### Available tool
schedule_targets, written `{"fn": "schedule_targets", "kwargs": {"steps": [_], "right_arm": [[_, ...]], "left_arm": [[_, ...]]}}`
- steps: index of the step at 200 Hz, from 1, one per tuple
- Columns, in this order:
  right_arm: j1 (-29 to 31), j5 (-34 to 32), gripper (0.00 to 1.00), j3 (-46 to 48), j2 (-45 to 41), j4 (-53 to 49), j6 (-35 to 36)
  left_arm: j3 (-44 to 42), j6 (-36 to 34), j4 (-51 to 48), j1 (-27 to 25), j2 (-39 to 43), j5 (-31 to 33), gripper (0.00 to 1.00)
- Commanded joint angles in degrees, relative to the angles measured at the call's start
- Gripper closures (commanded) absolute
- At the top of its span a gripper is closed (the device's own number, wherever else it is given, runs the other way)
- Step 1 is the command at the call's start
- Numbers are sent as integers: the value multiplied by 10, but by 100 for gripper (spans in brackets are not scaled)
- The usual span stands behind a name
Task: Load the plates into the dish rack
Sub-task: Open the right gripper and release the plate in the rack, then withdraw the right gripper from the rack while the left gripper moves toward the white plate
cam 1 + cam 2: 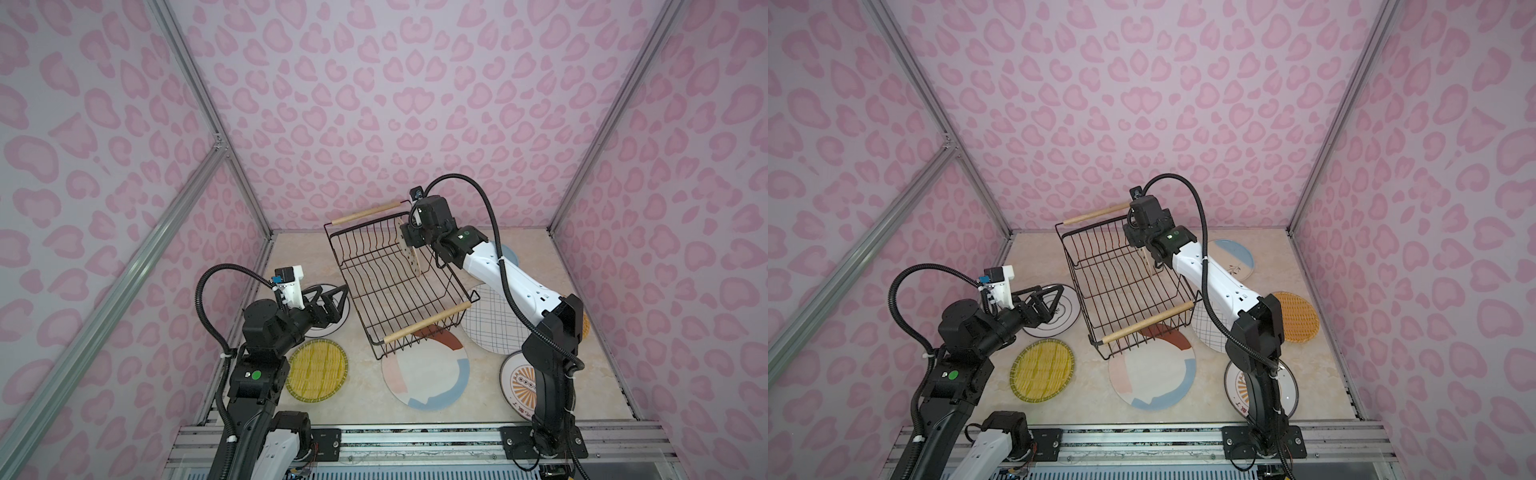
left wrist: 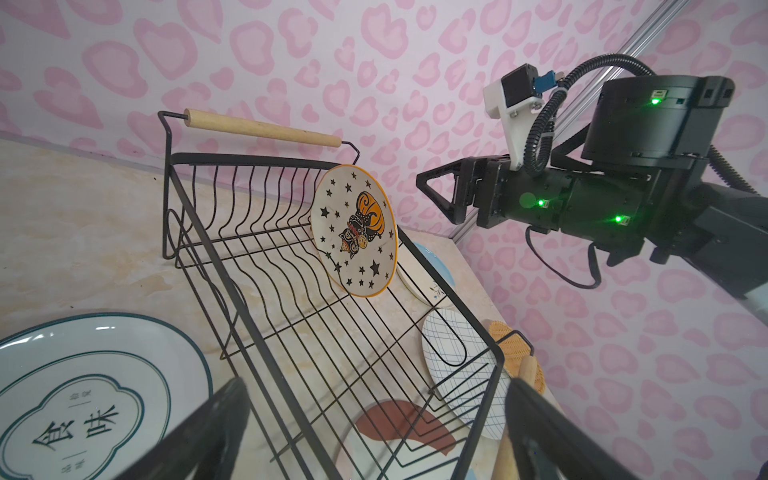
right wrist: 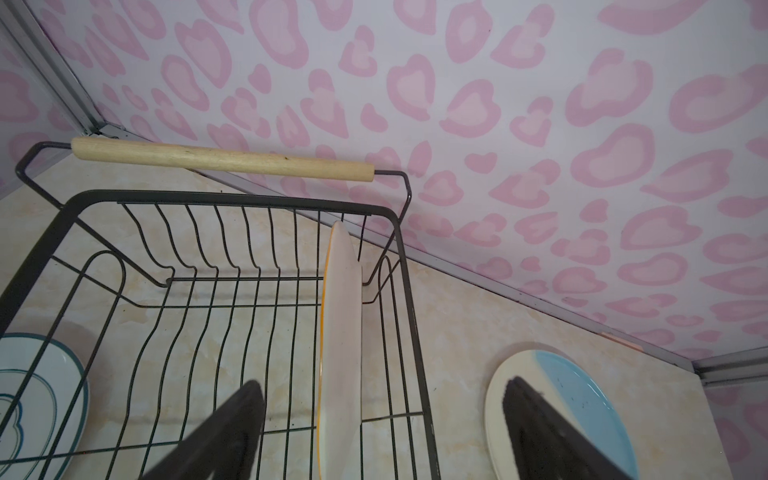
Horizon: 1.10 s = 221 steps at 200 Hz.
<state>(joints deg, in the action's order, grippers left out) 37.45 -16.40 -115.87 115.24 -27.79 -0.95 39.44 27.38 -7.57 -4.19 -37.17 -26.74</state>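
Observation:
The black wire dish rack [image 1: 428, 322] [image 1: 1148, 322] [image 2: 257, 126] [image 3: 220, 160] stands mid-table. One starred plate [image 1: 411, 259] [image 2: 355, 230] [image 3: 340, 332] stands on edge in its far right slot. My right gripper [image 1: 409, 241] [image 3: 382, 384] hangs open above that plate, a finger on either side and not touching it. My left gripper [image 1: 332, 293] [image 1: 1046, 297] [image 2: 376, 386] is open and empty, over the black-rimmed plate [image 1: 1059, 326] [image 2: 83, 395] left of the rack.
Flat on the table lie a yellow woven plate [image 1: 318, 370], a colour-blocked plate [image 1: 426, 374] partly under the rack, a blue-gridded plate [image 1: 490, 324], an orange sunburst plate [image 1: 519, 386] under the right arm, an orange woven plate [image 1: 1298, 316] and a cream-and-blue plate [image 1: 1235, 257] [image 3: 582, 386].

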Motion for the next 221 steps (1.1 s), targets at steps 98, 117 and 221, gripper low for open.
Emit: {"fn": "schedule_targets", "kwargs": {"steps": [98, 117, 221], "right_arm": [[-30, -27, 9, -194, 189, -119, -30], [-37, -24, 10, -194, 192, -121, -32], [-58, 0, 10, -201, 204, -121, -36]], "left_arm": [[-3, 0, 23, 2, -1, -9, 2], [-2, 0, 23, 3, 0, -9, 2], [-4, 2, 25, 5, -4, -10, 2]]}}
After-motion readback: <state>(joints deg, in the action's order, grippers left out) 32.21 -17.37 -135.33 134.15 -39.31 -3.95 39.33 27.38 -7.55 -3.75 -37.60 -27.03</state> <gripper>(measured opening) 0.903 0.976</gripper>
